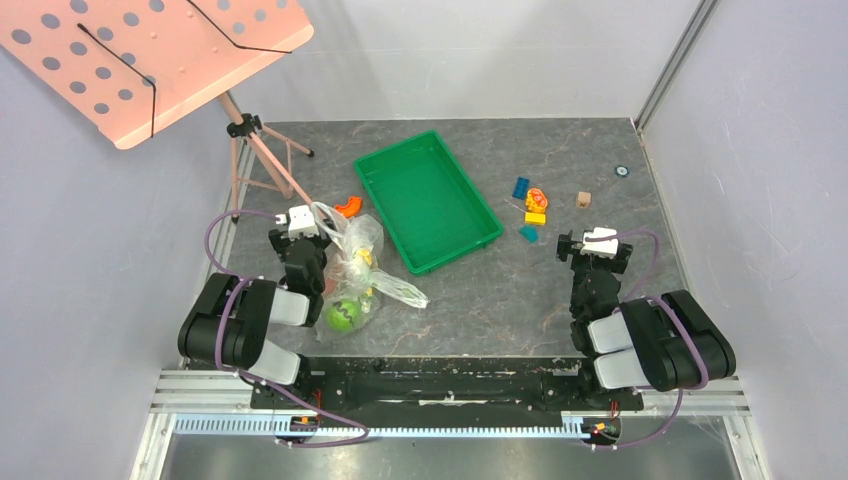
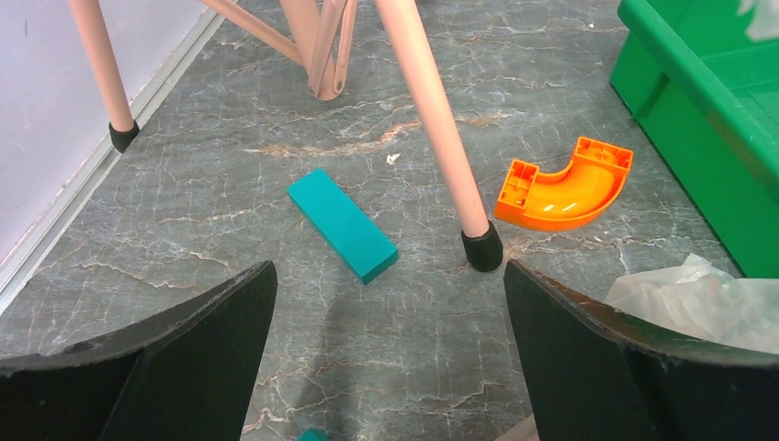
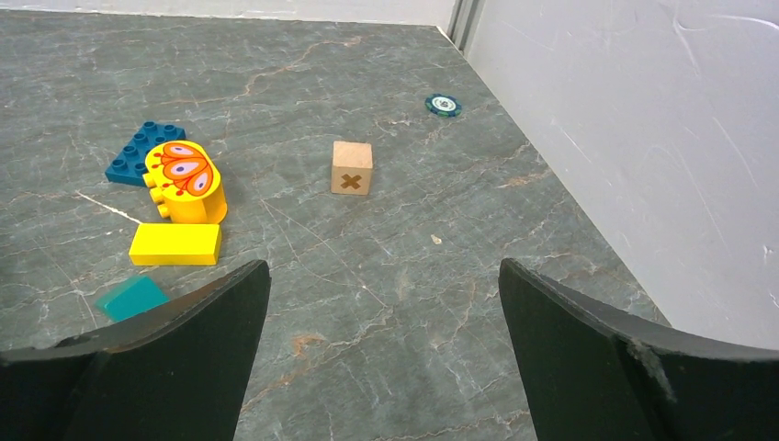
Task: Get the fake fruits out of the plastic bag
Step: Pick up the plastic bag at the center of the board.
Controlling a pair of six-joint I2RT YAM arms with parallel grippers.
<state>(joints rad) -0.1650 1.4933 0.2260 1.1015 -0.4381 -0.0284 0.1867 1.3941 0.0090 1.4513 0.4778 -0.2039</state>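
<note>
Left fingers (image 2: 184,367) and right fingers (image 3: 165,367) both gape wide, gripping nothing. Above the right pair, a wooden cube (image 3: 352,167) bears a brown X. Left of centre in the top view lies the plastic bag (image 1: 368,262), a green fruit (image 1: 343,316) inside at its lower end.

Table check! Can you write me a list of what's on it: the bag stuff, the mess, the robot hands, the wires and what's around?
Surface: grey marbled table.
Job's things: plastic bag lies beside the left arm, with a green round fruit inside; other fruits unclear.
Clutter: empty green tray, orange curved piece, teal block, yellow brick, blue brick, wooden cube.
Grippers: left gripper open, empty; right gripper open, empty.
Cables: purple cable looped beside each arm.
Surroundings: pink music stand, pale walls.
</note>
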